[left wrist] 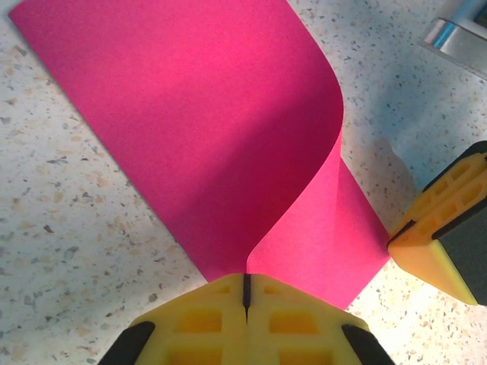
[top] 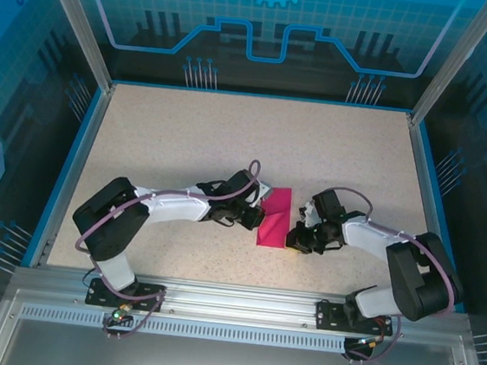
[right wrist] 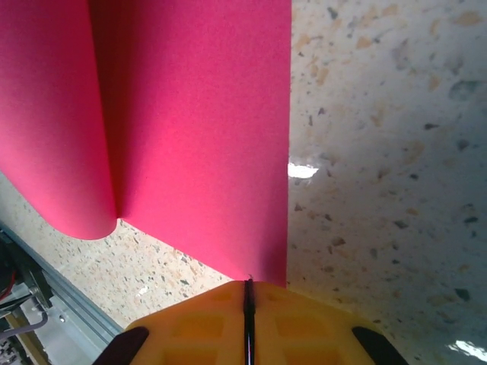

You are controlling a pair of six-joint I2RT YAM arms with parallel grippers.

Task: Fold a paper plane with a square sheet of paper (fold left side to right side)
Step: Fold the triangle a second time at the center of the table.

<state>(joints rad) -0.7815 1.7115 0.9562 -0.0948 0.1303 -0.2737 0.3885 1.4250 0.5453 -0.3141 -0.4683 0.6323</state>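
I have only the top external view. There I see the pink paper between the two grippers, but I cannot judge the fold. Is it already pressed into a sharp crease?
Observer: No. In the left wrist view the square sheet of paper bends over in a soft, rounded curve, and the upper layer stands off the lower one.
Operator: Thank you. Does the right gripper really hold the paper, or does it only rest near it?
Observer: It holds it. In the right wrist view the right gripper is shut, with the corner of the sheet pinched between its yellow fingertips.
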